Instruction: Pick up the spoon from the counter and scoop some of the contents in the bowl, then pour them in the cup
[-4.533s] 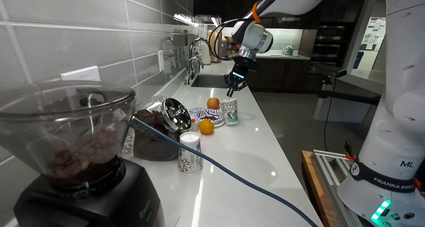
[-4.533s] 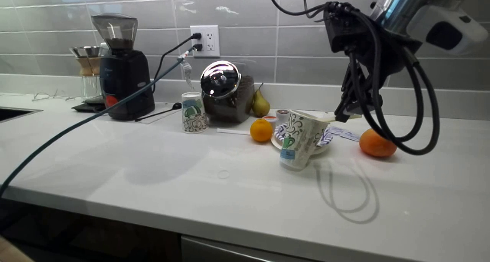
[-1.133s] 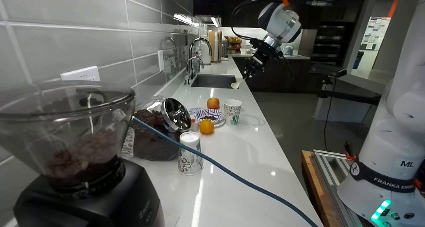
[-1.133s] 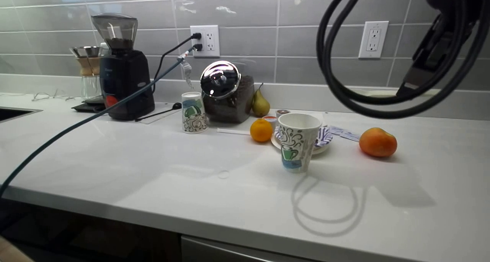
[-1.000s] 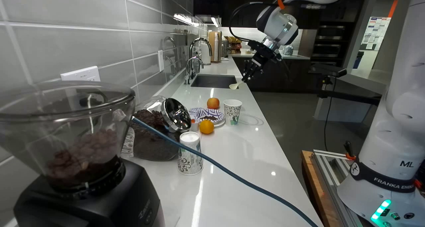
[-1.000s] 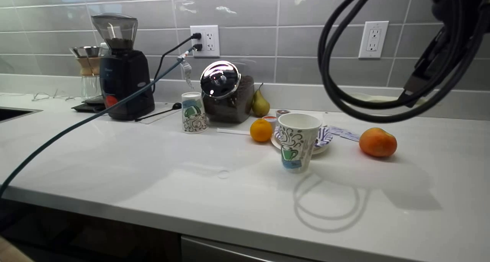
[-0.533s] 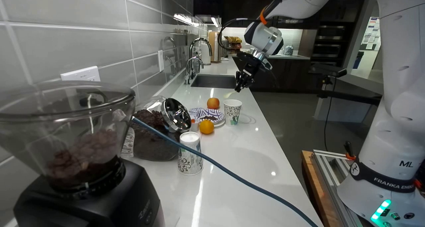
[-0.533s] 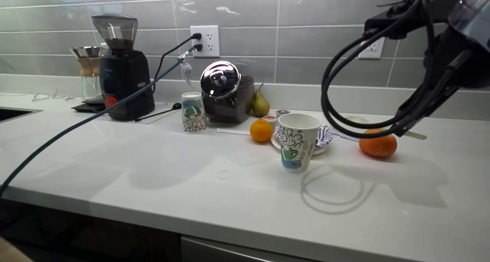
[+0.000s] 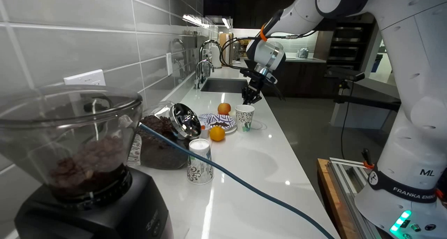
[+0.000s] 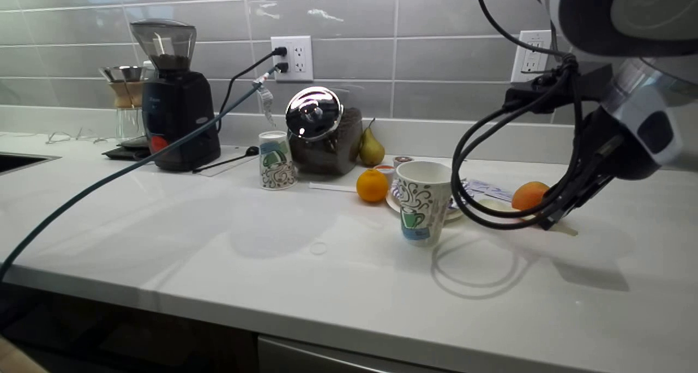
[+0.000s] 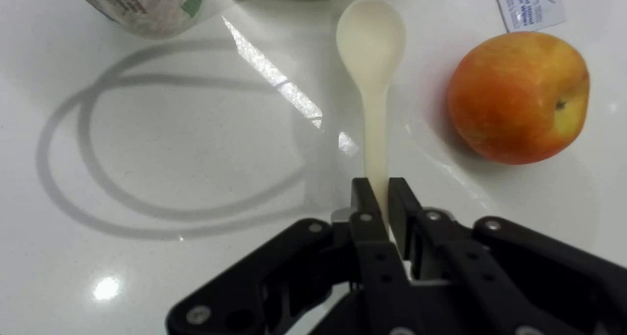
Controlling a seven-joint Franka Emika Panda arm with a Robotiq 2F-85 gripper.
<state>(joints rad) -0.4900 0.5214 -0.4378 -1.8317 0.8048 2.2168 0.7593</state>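
Gripper [image 11: 378, 184] has the empty-looking spoon [image 11: 374, 95] pinched by its handle. Probably a set-down imo: lower it flat, dodge that reddish fruit [image 11: 519, 97], then let go gently.

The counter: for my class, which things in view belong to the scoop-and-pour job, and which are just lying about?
Belong to the job:
tool, gripping the spoon
patterned bowl with dark contents
upright paper cup

Lying about, among others:
coffee grinder
upside-down paper cup
lidded jar
pear
orange
apple
hand-wipe packet
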